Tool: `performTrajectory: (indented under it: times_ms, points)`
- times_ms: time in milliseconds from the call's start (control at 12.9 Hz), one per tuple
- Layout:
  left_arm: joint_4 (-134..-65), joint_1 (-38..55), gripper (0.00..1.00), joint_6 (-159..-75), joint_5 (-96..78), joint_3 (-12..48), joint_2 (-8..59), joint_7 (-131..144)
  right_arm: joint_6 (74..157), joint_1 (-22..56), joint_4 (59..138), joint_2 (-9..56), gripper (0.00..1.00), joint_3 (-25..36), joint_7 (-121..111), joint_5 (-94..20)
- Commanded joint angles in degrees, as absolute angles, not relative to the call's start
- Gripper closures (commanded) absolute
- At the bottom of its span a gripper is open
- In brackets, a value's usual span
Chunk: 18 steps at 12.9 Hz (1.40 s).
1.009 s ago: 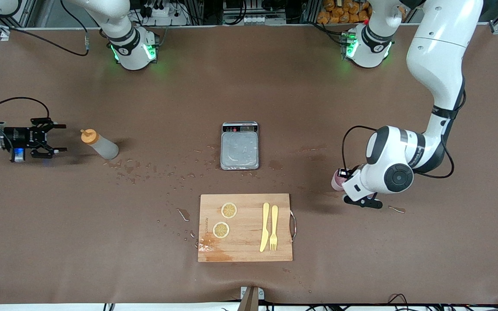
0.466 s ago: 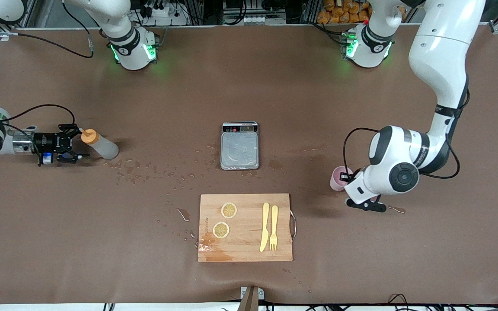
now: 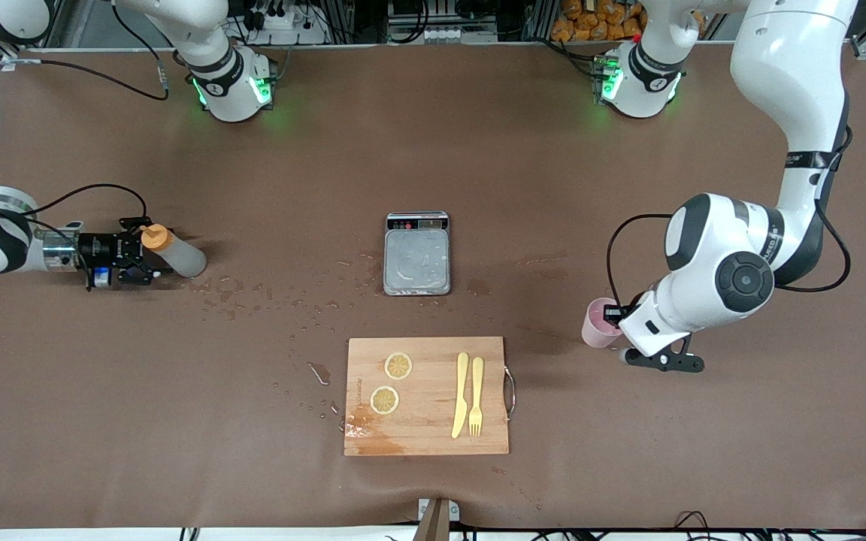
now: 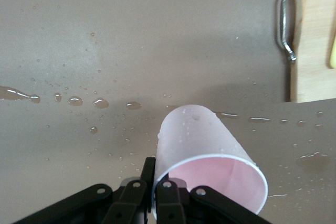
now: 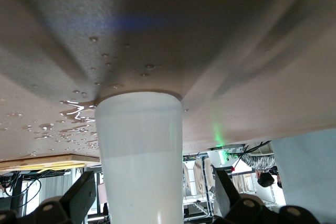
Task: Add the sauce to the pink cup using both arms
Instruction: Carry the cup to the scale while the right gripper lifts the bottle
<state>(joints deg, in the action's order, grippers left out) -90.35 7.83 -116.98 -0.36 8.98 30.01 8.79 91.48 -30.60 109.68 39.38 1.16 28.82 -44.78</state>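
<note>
Pinching the rim of the pink cup (image 3: 600, 321), the left gripper (image 4: 153, 192) has its jaws closed tight on the cup wall, one finger inside and one outside, as the left wrist view shows. The cup is toward the left arm's end of the table, a little farther from the front camera than the cutting board (image 3: 426, 396), and it looks tilted, its open mouth turned toward the wrist camera, which suggests it is lifted or tipped rather than standing flat; whether its base touches the table cannot be told. A rim grip like this leaves the mouth free, so sauce can be squirted in from above.

At the right arm's end of the table, the sauce bottle (image 3: 173, 252) stands upright on its base, orange nozzle up. The right gripper (image 3: 140, 248) is level with the bottle, its jaws spread wide with a finger on either side of the whitish body, as the right wrist view shows; they have not closed on it. Coming in sideways suits a squeeze bottle: a grip across the soft body can both carry it and press sauce out.

Cup and bottle are well apart, with the small scale (image 3: 417, 253) between them. Judging from this, the work is at an early stage: cup secured, bottle about to be grasped, pouring not yet begun.
</note>
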Motion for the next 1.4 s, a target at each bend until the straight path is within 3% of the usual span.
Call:
performTrajectory:
  times_ms: [0, 155, 466, 621, 1164, 1319]
  points:
    - [-91.14, 8.00, 1.00, -116.63, -1.41, 10.71, 27.69, 12.81, 92.29, -29.53, 111.53, 38.41, 0.00, 1.23, 28.30, -46.84]
    - [-90.71, 8.17, 1.00, -116.63, -1.41, 14.22, 27.69, 18.25, 92.37, -29.01, 111.88, 38.15, 0.03, 1.23, 28.21, -47.02]
    - [-90.35, 9.74, 1.00, -116.63, -0.88, 21.87, 28.30, 30.11, 92.02, -29.00, 111.80, 38.06, 0.35, 1.23, 28.21, -47.02]
    - [-88.51, 14.47, 1.00, -116.63, -1.05, 22.15, 29.79, 34.43, 91.58, -29.35, 111.45, 38.06, 0.42, 1.23, 28.30, -46.93]
    - [-82.71, 25.04, 1.00, -118.56, -0.53, 21.45, 37.17, 42.19, 89.56, -26.81, 108.54, 35.87, 0.43, 1.49, 33.05, -45.27]
    - [-82.71, 26.62, 1.00, -121.10, -0.44, 21.45, 38.75, 42.19, 89.82, -26.46, 108.46, 34.37, 0.52, 1.49, 34.18, -44.04]
